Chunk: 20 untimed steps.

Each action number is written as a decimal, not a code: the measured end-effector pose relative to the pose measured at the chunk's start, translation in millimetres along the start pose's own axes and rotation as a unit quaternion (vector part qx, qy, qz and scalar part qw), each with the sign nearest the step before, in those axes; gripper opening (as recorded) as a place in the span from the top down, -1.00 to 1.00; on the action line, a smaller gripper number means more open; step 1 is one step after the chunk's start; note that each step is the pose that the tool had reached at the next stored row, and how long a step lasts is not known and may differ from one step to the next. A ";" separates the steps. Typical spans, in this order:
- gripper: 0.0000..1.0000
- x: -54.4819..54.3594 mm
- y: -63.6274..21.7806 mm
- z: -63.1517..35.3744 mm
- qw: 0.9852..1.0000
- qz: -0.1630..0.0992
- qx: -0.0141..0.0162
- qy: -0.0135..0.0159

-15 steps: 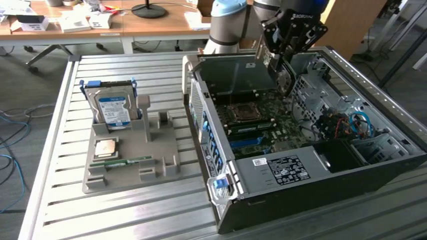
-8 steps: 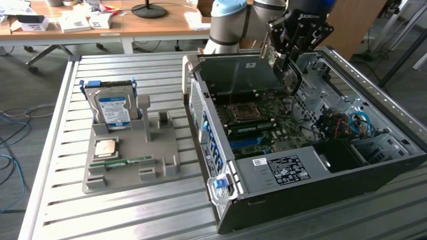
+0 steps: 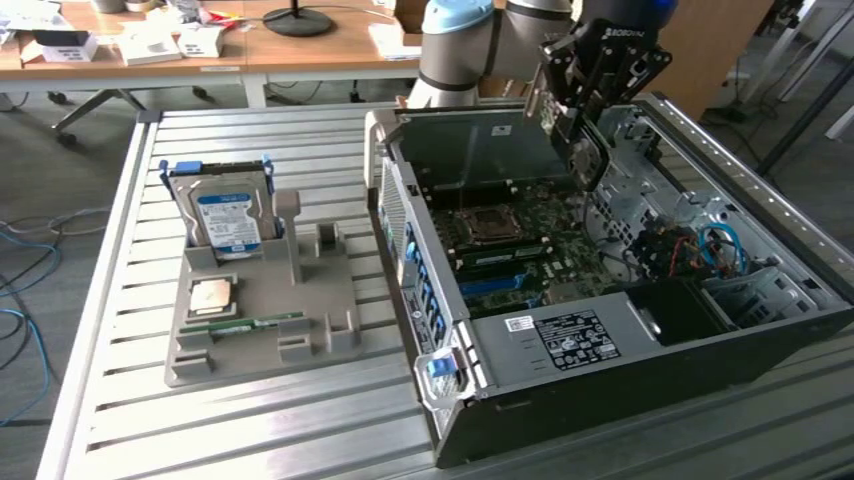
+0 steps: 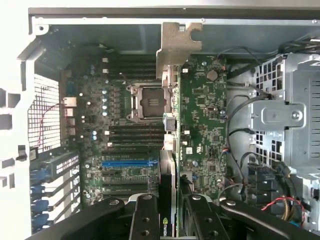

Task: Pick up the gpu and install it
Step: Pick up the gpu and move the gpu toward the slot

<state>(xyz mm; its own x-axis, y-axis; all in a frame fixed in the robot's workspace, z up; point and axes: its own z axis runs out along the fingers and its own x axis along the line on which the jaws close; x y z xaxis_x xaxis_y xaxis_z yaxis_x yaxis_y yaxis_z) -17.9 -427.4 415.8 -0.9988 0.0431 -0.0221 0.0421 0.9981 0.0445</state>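
My hand [image 4: 170, 214] is clamped on the gpu [image 4: 169, 170], which hangs edge-on inside the open case [image 3: 627, 385] above the motherboard [image 4: 205, 125], bracket end farthest from the hand.

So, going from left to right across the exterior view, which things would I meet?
First the hard drive → the processor socket → the gpu → the blue cables.
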 end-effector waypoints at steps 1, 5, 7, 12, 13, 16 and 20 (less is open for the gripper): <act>0.47 -2.8 0.1 0.1 1.000 0.000 0.000 0.000; 0.47 -11.5 0.5 0.3 1.000 -0.004 0.000 0.000; 0.47 -14.1 0.6 0.4 1.000 -0.008 0.000 0.000; 0.47 -21.8 0.9 0.7 1.000 -0.011 0.000 0.000; 0.47 -23.3 1.0 0.7 1.000 -0.011 0.000 0.000; 0.47 -27.3 1.2 0.9 1.000 -0.011 0.000 0.001; 0.47 -28.4 1.2 1.0 1.000 -0.011 0.000 0.000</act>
<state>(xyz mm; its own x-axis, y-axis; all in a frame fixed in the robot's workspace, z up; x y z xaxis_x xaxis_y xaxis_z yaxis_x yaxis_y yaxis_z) 10.5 -427.4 415.5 -0.9995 0.0211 -0.0221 0.0201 0.9988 0.0445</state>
